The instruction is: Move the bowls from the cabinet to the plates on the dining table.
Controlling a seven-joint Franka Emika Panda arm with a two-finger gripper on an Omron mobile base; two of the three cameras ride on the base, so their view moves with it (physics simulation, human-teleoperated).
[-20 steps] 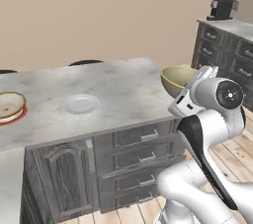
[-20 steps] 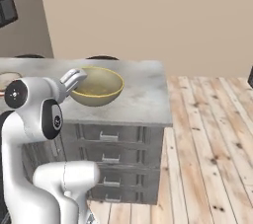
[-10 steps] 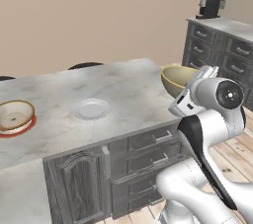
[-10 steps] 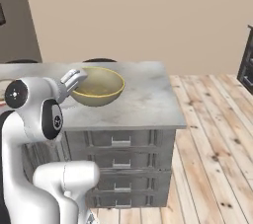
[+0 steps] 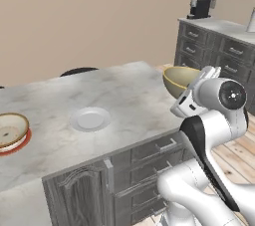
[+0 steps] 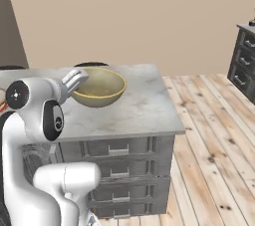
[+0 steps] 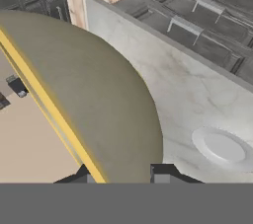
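Left base view: gripper [image 5: 201,78] clamped on rim of a tan bowl [image 5: 179,79] held above dining table [image 5: 124,95] edge, plain plate [image 5: 89,119] mid-table, second bowl [image 5: 10,129] on red-rimmed plate [image 5: 17,145] far left; right base view: bowl interior visible; hand view: bowl underside close-up — plain plate beyond.

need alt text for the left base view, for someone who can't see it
A white robot arm's hand holds a tan bowl above the right end of a marble dining table. On the table sit an empty pale plate and, at the left edge, a second bowl on a red-rimmed plate.
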